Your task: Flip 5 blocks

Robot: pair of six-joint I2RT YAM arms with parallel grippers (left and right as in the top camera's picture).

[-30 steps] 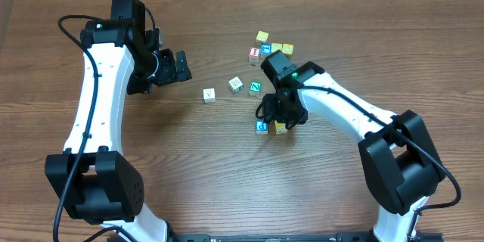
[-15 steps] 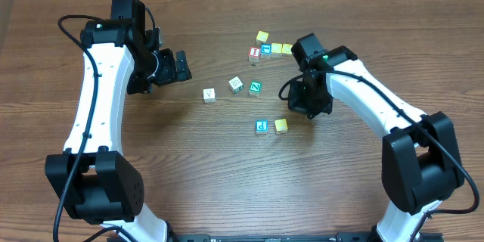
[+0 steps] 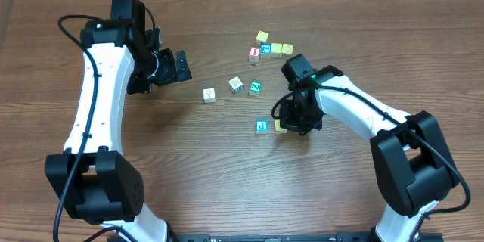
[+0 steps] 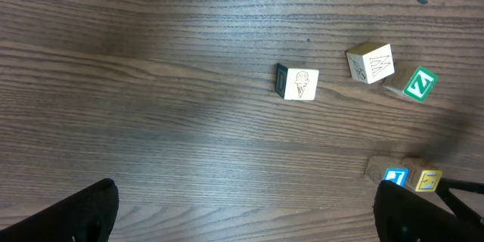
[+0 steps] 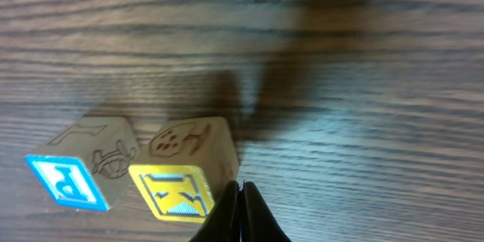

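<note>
The right end effector point(image 5: 240, 199) is clenched on nothing, tips pressed together at the pale yellow block's point(image 5: 185, 174) edge. That block sits on the tabletop point(image 3: 189, 151) just beside the teal block point(image 5: 76, 174). The green Z block point(image 3: 255, 88), the line-marked whitish block point(image 3: 236, 84) and the ice-cream whitish block point(image 3: 209, 94) lie farther back. The left end effector point(image 3: 172, 66) hangs wide open.

ten letter cubes point(image 3: 209, 94), two robot arms point(image 3: 94, 98)

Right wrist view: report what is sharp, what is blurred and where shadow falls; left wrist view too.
Right wrist view: the yellow block and P block are sharp; the shut right gripper is a dark silhouette; soft shadow darkens the table above them. Left wrist view: even light, fingers blurred black.
</note>
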